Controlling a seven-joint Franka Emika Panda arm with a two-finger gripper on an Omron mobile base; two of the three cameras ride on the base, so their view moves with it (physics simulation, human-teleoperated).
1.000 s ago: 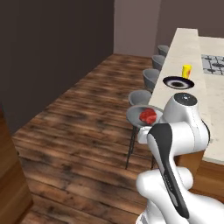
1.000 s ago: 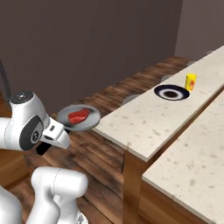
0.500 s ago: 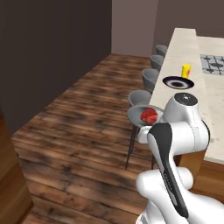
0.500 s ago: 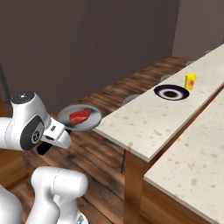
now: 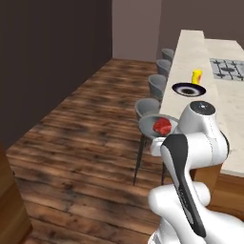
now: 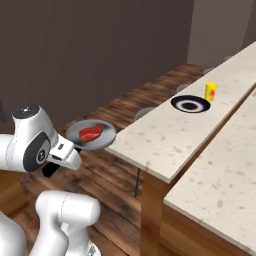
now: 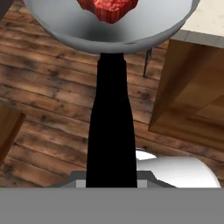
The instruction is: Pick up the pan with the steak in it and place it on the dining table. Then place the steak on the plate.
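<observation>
Carrying the pan (image 6: 91,135) by its black handle (image 7: 110,127), the arm held it in the air just off the near end of the dining table (image 6: 165,137), level with the top and over the wooden floor (image 5: 71,138). The gripper (image 6: 67,155) appeared clamped on that handle, which ran straight back to the hand in the hand view; the fingertips themselves were hidden, so the grip is inferred from the pan hanging unsupported. The steak (image 6: 91,132) lay inside the pan, near its middle.

Progress, as judged: the pickup was done; setting the pan on the table and moving the steak to the plate (image 6: 190,104) both remained. The plate sat in the nearer half of the table, empty, with a small yellow cup (image 6: 211,91) just beside it on the far side.

Surroundings: grey stools (image 5: 153,86) lined the left side of the table, the nearest one beyond the pan. A second counter with a stovetop (image 5: 228,69) ran along the right. The near stretch of table between pan and plate looked bare, so nothing obvious blocked the set-down; the table edge itself was the nearest thing to clear.
</observation>
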